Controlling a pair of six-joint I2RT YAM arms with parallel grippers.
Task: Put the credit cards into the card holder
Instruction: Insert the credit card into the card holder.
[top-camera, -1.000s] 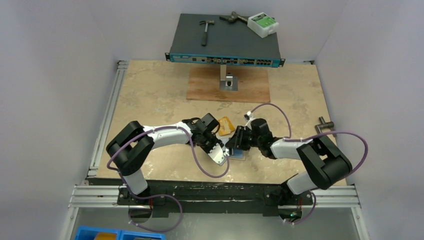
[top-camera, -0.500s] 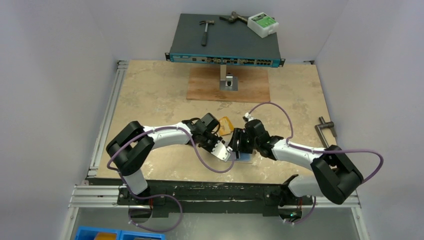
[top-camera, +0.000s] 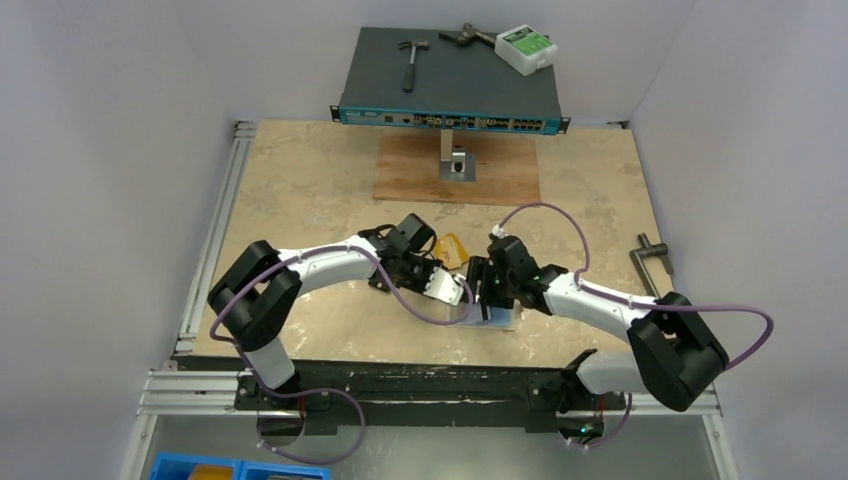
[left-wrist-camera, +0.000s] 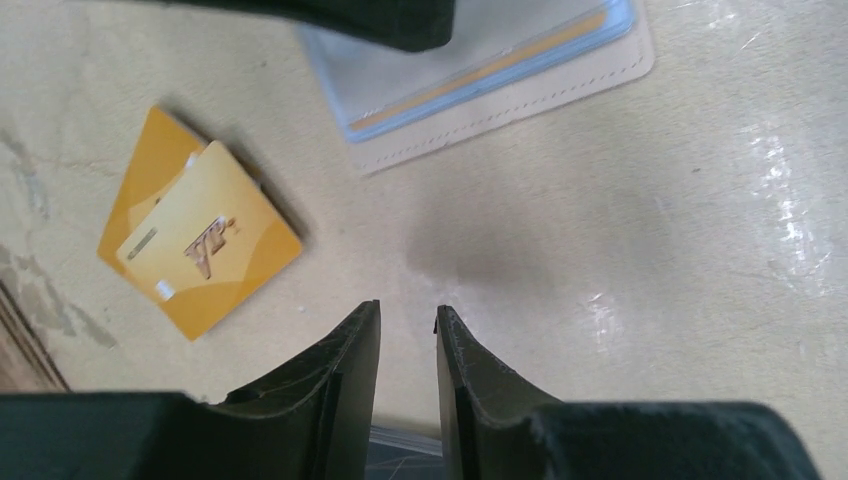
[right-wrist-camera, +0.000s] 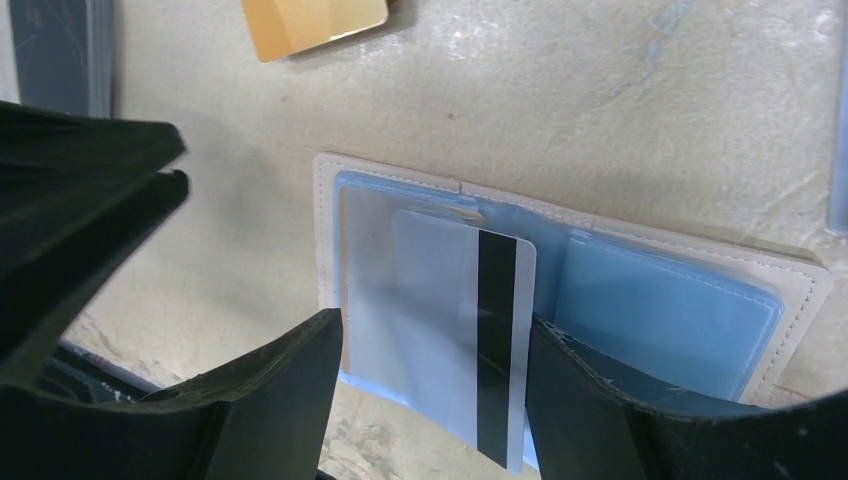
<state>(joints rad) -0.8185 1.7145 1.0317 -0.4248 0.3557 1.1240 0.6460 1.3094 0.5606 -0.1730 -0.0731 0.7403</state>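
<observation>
Starting nearest the bases, the right arm's elbow sits lower and farther out than a second ago, with its forearm stretched toward the middle of the table (top-camera: 300, 190). The right gripper (right-wrist-camera: 432, 320) holds its fingers wide, one beside each long edge of a silver-grey card (right-wrist-camera: 430, 290) that lies black stripe up, but it is not yet clamped across the card's width. That card lies over the left half of the open card holder (right-wrist-camera: 680, 310), which rests flat on the table under the right gripper. The card's near end overhangs the holder's edge. I cannot tell whether its far end is under the clear bluish pocket or only on top of it. From above, more of the holder shows than half a second ago.

Just left of it, the left gripper (left-wrist-camera: 406, 312) has drawn back slightly from the right one. Its jaws stand close together with a slim gap. A dark bluish sliver deep between them is cut off by the frame, and I cannot tell whether they grip anything.

Beyond both grippers the orange-yellow card (left-wrist-camera: 200, 245) lies where it lay, half hidden from above by the left wrist. Whether it is one card or two overlapped is hard to say.

Farther back are a wooden board (top-camera: 410, 175) and a network switch (top-camera: 450, 75) with a hammer (top-camera: 410, 58) on top.
</observation>
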